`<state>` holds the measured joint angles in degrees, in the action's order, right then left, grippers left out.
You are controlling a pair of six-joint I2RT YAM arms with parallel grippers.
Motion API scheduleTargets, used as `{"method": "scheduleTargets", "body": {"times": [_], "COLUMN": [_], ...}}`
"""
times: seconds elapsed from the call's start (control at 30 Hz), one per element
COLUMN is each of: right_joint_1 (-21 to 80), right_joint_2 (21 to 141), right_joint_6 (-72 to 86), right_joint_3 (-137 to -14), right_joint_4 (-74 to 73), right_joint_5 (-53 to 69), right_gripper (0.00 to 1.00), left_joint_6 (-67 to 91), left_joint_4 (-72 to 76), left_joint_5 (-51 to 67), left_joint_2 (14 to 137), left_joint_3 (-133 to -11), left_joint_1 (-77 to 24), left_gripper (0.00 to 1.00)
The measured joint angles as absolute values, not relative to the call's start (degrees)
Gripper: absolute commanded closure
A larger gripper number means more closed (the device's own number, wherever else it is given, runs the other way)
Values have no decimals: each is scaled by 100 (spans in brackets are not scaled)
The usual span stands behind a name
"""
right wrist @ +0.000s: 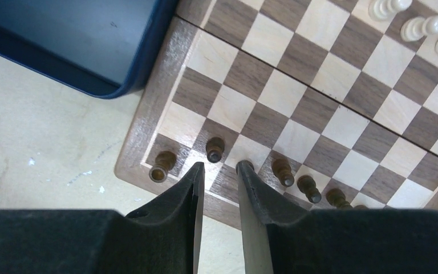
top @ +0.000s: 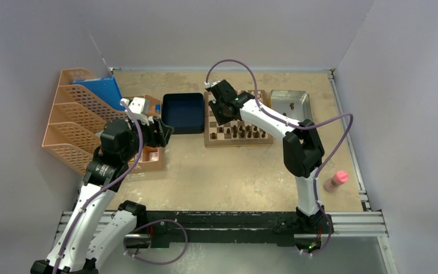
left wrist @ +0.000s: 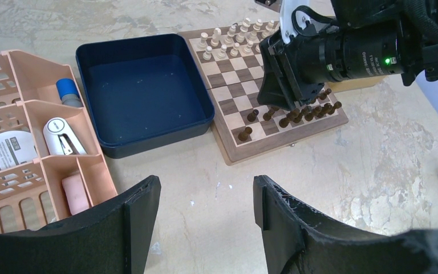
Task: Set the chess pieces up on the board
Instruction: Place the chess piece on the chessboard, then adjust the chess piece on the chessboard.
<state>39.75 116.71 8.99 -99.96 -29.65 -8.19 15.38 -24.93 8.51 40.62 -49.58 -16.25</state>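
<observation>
A: Right, where's the right pincer [right wrist: 219, 169]?
B: Low over the board [right wrist: 148, 117], at the near corner beside the blue tray [right wrist: 63, 40], tips pointing down at the front rows. Jaws just a slit apart, a pale square shows through the gap, nothing between them.
A: Touching a piece?
B: One dark piece sits tight behind the right fingertip [right wrist: 248, 174], half hidden. Can't tell if it touches.
A: And the dark chess pieces [right wrist: 215, 149]?
B: Upright on the two near rows. One is in the corner square, one is a square in, and more run along to the right. In the top view a couple of dark bits lie in the silver tray [top: 301, 98], just right of the board.
A: Pale pieces [left wrist: 222, 45]?
B: Lined up on the far rows, middle squares bare.
A: Left pincer [left wrist: 206, 182]?
B: Wide open, empty, hanging over the counter [left wrist: 217, 171] in front of the blue tray, well apart from the board. The peach organiser [left wrist: 45, 97] is on its left.
A: Anything else?
B: A pink bottle [top: 336, 180] stands near the right counter edge
</observation>
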Motion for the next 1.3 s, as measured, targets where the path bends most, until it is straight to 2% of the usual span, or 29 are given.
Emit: {"method": "scheduleTargets", "body": {"times": [1.3], "right_joint_1": [3881], "right_joint_2": [11721], "right_joint_6": [904], "right_joint_3": [-9393], "right_joint_4": [-2926], "right_joint_5": [-1100], "right_gripper": [70], "left_joint_6": [1538], "left_joint_4": [-2495], "left_joint_5": [851], "left_joint_2": [4064], "left_joint_3": [-4958], "left_joint_1": [-1625], "left_gripper": [39]}}
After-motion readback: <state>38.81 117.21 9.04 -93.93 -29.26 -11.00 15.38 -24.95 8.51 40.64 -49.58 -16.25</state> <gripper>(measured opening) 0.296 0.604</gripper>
